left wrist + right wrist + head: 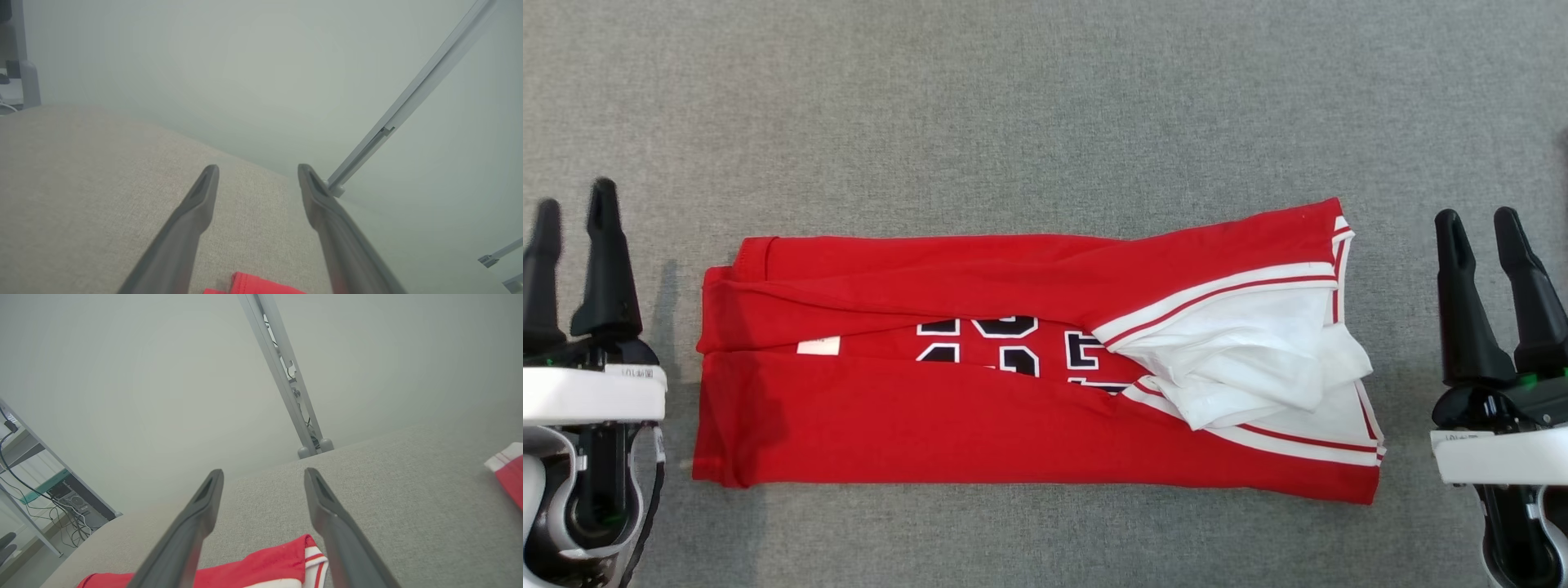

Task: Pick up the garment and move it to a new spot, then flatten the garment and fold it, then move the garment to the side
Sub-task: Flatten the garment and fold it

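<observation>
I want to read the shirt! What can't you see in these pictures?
Black-and-white print on the folded red fabric shirt: head view, mostly covered by its folded flaps.
Small white label: head view, writing too small.
Most of the shirt: both wrist views, cut off by the bottom edge.

Lab or test room, plain pale wall (122, 367), grey metal frame post (282, 375), grey cloth-covered table (1045, 98), side rack (45, 484) with loose cables (71, 516) and electronics

A grey, fabric-covered bench (1045, 98) carries two red pieces (915, 425) with white trim, one a garment folded into a long band, lying flat.
</observation>
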Controlling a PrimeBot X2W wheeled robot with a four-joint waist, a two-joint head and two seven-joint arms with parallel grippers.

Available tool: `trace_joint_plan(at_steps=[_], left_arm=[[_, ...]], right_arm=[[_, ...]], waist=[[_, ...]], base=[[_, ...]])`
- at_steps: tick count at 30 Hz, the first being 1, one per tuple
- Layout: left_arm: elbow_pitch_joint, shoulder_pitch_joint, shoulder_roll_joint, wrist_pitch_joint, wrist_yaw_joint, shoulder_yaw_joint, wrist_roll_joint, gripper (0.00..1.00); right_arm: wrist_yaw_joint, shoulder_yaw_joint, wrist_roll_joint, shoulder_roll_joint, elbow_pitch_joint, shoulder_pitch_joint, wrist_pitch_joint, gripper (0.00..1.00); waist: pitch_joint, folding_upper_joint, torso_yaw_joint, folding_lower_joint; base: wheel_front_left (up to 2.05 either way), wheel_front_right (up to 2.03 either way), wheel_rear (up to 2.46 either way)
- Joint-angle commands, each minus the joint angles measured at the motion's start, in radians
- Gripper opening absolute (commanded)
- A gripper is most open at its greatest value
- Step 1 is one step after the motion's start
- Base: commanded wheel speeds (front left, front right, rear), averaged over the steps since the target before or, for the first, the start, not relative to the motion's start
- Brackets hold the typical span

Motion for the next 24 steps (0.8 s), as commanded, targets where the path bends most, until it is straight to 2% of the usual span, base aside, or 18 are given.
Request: trace_joint_plan(at_steps=[1,4,10,15,24], left_arm=[[-0.039,-0.011,-0.036,-0.006,0.037,0.039,0.086,1.00],[-0.089,0.006,-0.092,-0.006,0.071,0.075,0.240,1.00],[-0.109,0.042,-0.150,-0.007,0.058,0.103,0.430,1.00],[-0.068,0.070,-0.176,-0.007,0.011,0.116,0.558,1.00],[0.028,0.087,-0.243,-0.006,-0.116,0.161,0.664,1.00]], right_arm=[[0.001,-0.009,-0.042,0.005,0.020,-0.018,-0.024,1.00],[0.001,-0.010,-0.102,0.008,0.051,-0.032,-0.046,1.00],[0.001,-0.004,-0.206,0.000,0.105,-0.037,-0.081,1.00],[0.001,0.004,-0.297,-0.014,0.169,-0.020,-0.097,1.00],[0.001,-0.003,-0.326,-0.011,0.246,0.012,-0.113,1.00]], waist=[[-0.013,0.0000,0.005,0.0000],[-0.029,0.0000,0.009,0.0000],[-0.058,0.0000,0.018,0.0000],[-0.086,0.0000,0.032,0.0000],[-0.127,0.0000,0.061,0.0000]], base=[[0.00,0.00,0.00],[0.00,0.00,0.00],[0.00,0.00,0.00],[0.00,0.00,0.00],[0.00,0.00,0.00]])
